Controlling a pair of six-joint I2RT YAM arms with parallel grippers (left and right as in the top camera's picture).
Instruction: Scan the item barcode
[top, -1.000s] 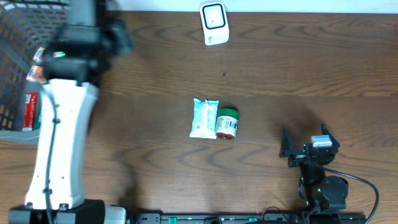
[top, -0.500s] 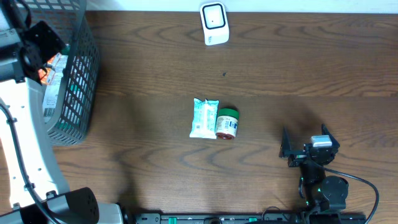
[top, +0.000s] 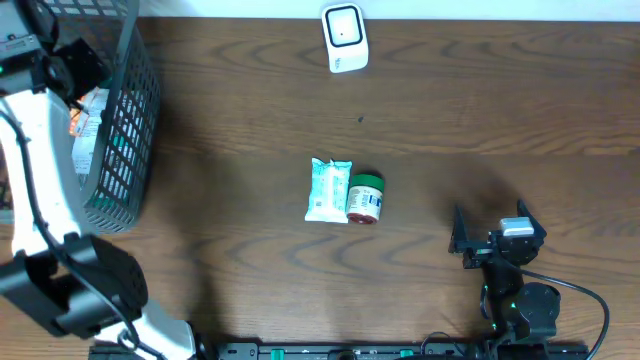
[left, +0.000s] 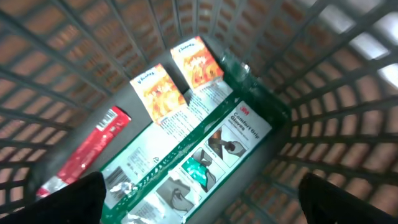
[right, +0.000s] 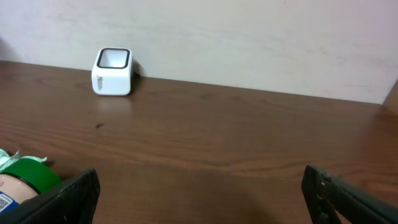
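Packet (top: 329, 190) & jar (top: 365, 197) lie touching at centre of table (top: 500, 120), packet's long axis pointing twd scanner (top: 343, 37) at far edge; R gripper (top: 490, 228), open & empty, is nearer than L gripper (left: 202, 202), open over basket (top: 135, 110).

There is one tabletop (top: 240, 100). There is one dark basket (top: 128, 120). In the basket lie four packs: two small orange packets (left: 154, 93), one red packet (left: 84, 152) and one big green and white pack (left: 205, 149). Out on the wood there are three things: one white and blue packet (top: 328, 189), one little jar (top: 365, 198) with a green lid, and one white scanner (top: 344, 38). There are two robot arms: one white arm (top: 35, 180) and one black arm (top: 515, 300).
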